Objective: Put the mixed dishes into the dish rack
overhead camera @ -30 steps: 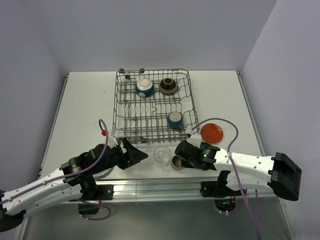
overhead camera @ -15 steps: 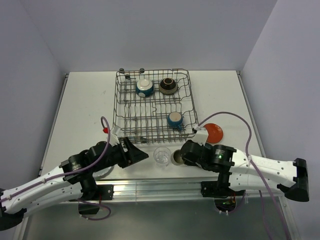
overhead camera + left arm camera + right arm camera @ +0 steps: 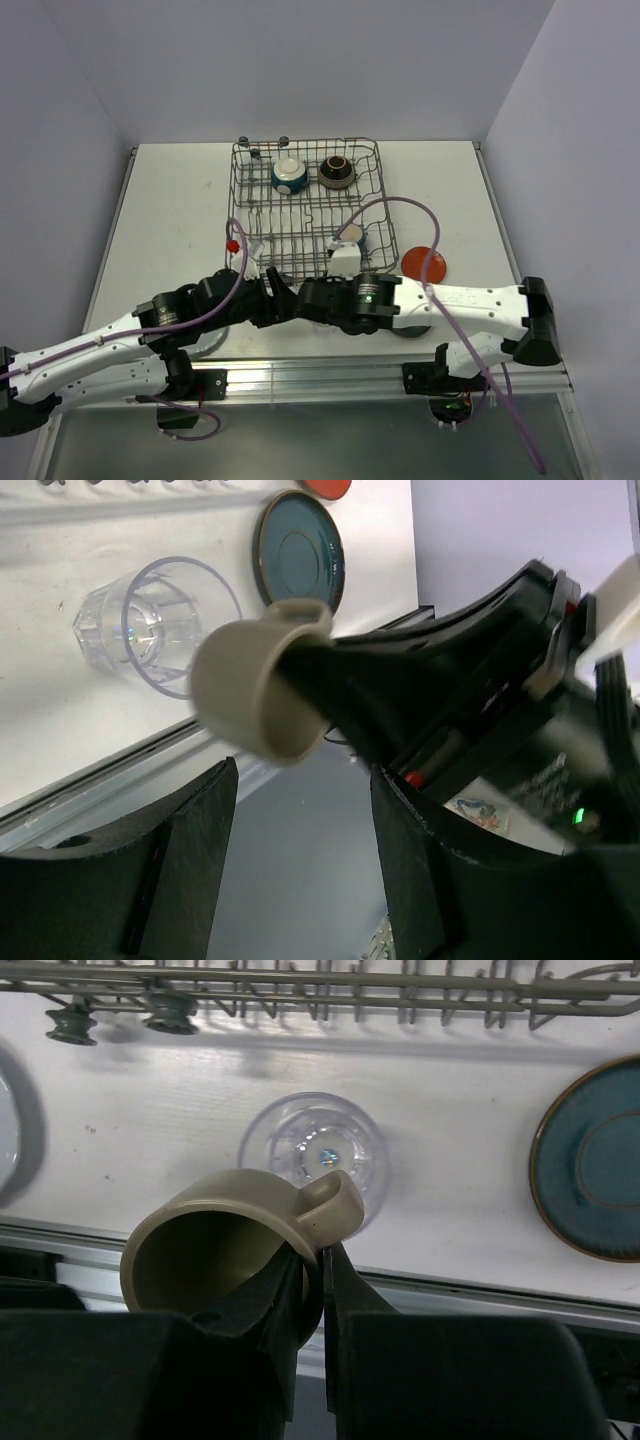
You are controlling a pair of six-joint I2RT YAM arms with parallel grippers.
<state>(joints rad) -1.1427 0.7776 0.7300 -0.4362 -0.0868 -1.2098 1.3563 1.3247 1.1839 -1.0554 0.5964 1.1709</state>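
Note:
My right gripper (image 3: 322,1260) is shut on the wall of the beige cup (image 3: 230,1240) beside its handle and holds it off the table, mouth toward the camera. The left wrist view has that cup (image 3: 255,695) just past my left gripper (image 3: 300,830), which stands open with nothing between its fingers. In the top view the two grippers, left (image 3: 272,300) and right (image 3: 305,298), meet in front of the dish rack (image 3: 305,142); the cup is hidden there. A clear glass (image 3: 315,1155) stands on the table under the cup. A teal plate (image 3: 590,1185) lies to its right.
The rack holds a blue bowl with a white inside (image 3: 290,175), a brown bowl (image 3: 335,172) and a blue mug (image 3: 350,238) partly behind the right arm. An orange-red plate (image 3: 425,263) lies right of the rack. A pale plate (image 3: 10,1130) shows at the left edge.
The right arm swung left with the beige cup, lifting it off the table to the left gripper's tips. The left gripper reached forward and its jaws narrowed somewhat. The arms now cover the glass from above.

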